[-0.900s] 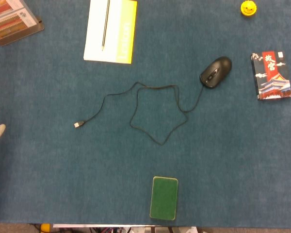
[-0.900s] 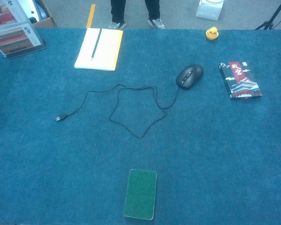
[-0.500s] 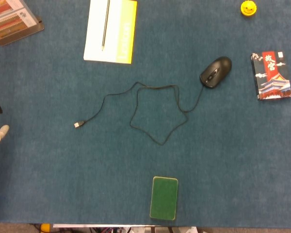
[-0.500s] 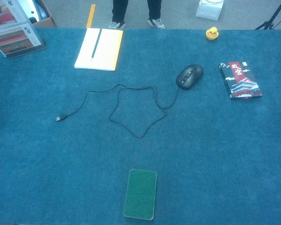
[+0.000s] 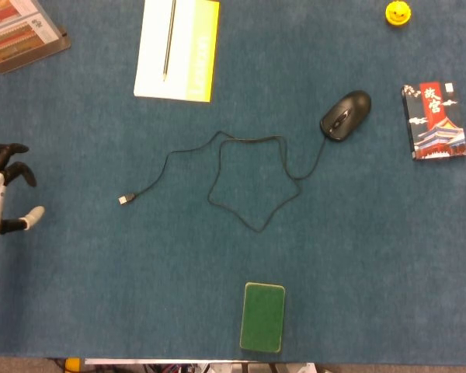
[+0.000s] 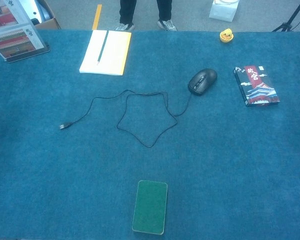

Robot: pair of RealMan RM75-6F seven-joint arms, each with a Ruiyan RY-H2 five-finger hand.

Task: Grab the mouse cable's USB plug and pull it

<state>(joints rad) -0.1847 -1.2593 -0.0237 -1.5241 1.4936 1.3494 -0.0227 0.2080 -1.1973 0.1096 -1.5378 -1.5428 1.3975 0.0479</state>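
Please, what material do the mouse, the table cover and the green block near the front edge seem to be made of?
Mouse: probably hard plastic, black and slightly glossy, with a light sheen on its shell.
Table cover: looks like blue felt or short carpet, matte with a fuzzy, mottled texture.
Green block: uncertain; a matte, finely textured green top with a paler edge, perhaps cloth or flocking.

1. Left hand point(image 5: 1, 194) moved further in from the left edge of the head view, toward the USB plug point(image 5: 126, 200); more of it showed, fingers apart.
2. Its fingertips just entered the chest view's left edge.
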